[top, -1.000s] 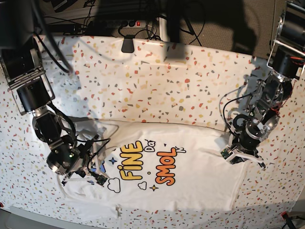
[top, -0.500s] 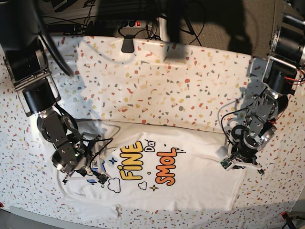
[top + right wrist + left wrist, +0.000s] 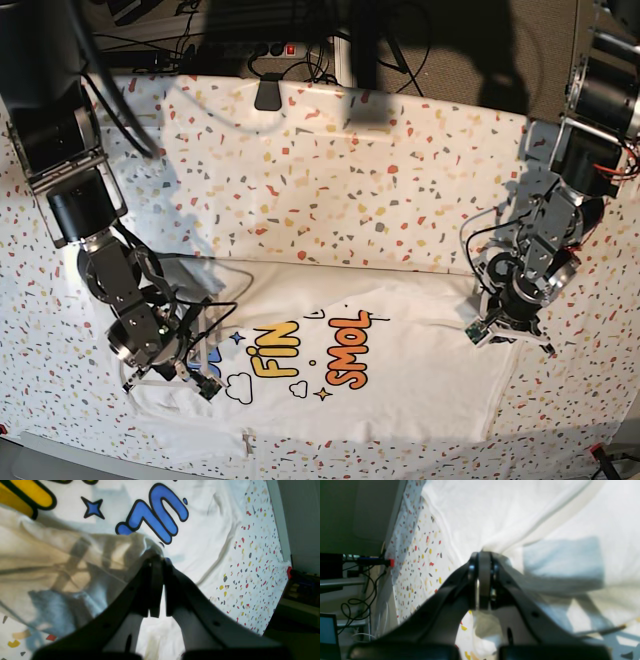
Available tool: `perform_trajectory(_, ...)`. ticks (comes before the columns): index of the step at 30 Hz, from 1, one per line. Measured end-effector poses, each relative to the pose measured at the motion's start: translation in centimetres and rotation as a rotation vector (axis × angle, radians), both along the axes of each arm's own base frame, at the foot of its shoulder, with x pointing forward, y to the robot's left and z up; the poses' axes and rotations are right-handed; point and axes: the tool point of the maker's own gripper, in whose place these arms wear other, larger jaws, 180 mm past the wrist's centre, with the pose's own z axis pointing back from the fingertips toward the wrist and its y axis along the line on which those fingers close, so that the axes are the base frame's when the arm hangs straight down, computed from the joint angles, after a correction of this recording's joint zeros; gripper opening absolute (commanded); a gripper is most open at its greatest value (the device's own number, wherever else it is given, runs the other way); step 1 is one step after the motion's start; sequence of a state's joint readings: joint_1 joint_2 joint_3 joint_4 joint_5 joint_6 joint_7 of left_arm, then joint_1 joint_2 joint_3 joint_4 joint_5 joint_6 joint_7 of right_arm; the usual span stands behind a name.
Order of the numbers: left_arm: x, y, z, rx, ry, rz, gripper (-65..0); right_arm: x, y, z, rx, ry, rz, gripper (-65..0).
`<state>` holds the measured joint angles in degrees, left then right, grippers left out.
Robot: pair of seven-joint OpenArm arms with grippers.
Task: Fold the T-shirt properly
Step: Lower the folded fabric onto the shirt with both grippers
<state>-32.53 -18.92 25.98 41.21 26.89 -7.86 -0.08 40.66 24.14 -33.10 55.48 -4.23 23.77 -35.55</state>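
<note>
The white T-shirt (image 3: 400,385) lies at the front of the table, with "FIN" and "SMOL" of its print showing. Its far edge is folded forward over the rest of the print. My left gripper (image 3: 487,328), on the base view's right, is shut on the shirt's right edge. In the left wrist view the gripper (image 3: 480,555) pinches bunched white T-shirt (image 3: 520,512) cloth. My right gripper (image 3: 200,372), on the base view's left, is shut on the shirt's left edge. In the right wrist view the gripper (image 3: 157,558) holds a lifted fold of the T-shirt (image 3: 62,555) above blue printed letters.
The speckled table cover (image 3: 350,170) spreads behind the shirt. A black clamp (image 3: 268,95) sits at its far edge. Behind that lie a power strip (image 3: 270,48) and cables. The table's front edge runs just below the shirt's hem.
My left gripper has lowered its edge of the shirt. The fold now covers the "E" of "FINE" and the small lettering above "SMOL".
</note>
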Motion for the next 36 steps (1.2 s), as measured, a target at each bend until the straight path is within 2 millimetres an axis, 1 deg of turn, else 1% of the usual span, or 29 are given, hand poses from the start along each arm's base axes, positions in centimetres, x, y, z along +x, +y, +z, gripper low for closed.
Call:
perform_trajectory(6, 0.1, -1.0, 0.1, -0.019, -0.010, -0.020, -65.0, 0.0, 0.0, 0.0, -0.001, 0.002, -0.002, -65.0)
perform_trajectory(11, 0.1, -0.9, 0.1, -0.017, -0.009, -0.017, -65.0, -0.3, -0.4, -0.2, -0.013, 0.017, -0.016, -65.0)
perform_trajectory(15, 0.5, -0.8, 0.5, -0.015, -0.015, -0.014, -65.0, -0.2, -0.9, -0.1, -0.019, 0.009, -0.046, -65.0)
perform_trajectory(19, 0.8, -0.8, 0.9, -0.014, -0.023, -0.014, -65.0, -0.2, -0.9, -0.1, -0.020, 0.007, -0.049, -65.0)
perform_trajectory(24, 1.0, -0.3, 1.1, -0.001, -0.016, 0.006, -65.0, 0.2, -1.6, 0.5, -0.029, -0.036, -0.092, -65.0)
perform_trajectory(27, 1.4, -0.2, 1.5, 0.003, -0.022, 0.014, -65.0, 0.2, -1.7, 0.6, -0.034, -0.037, -0.092, -65.0)
perform_trajectory(30, 1.2, -0.2, 1.3, 0.003, -0.017, 0.014, -65.0, 0.2, -1.7, 0.6, -0.035, -0.038, -0.091, -65.0)
perform_trajectory(31, 1.2, -0.2, 1.2, 0.003, -0.016, 0.014, -65.0, 0.2, -1.7, 0.6, -0.035, -0.038, -0.091, -60.7)
perform_trajectory(33, 1.2, -0.2, 1.2, 0.003, -0.016, 0.014, -65.0, 0.6, -1.8, 1.0, -0.067, -0.063, -0.070, -39.9)
perform_trajectory(34, 1.2, -0.2, 1.2, 0.003, -0.016, 0.014, -65.0, 0.8, -1.9, 1.3, -0.099, -0.082, -0.057, -31.1)
perform_trajectory(35, 1.2, -0.2, 1.2, 0.003, -0.016, 0.014, -65.0, 1.0, -2.1, 1.7, -0.129, -0.098, -0.044, -24.2)
perform_trajectory(36, 1.2, -0.2, 1.2, 0.003, -0.015, 0.013, -65.0, 1.2, -2.3, 1.9, -0.150, -0.109, -0.036, -19.0)
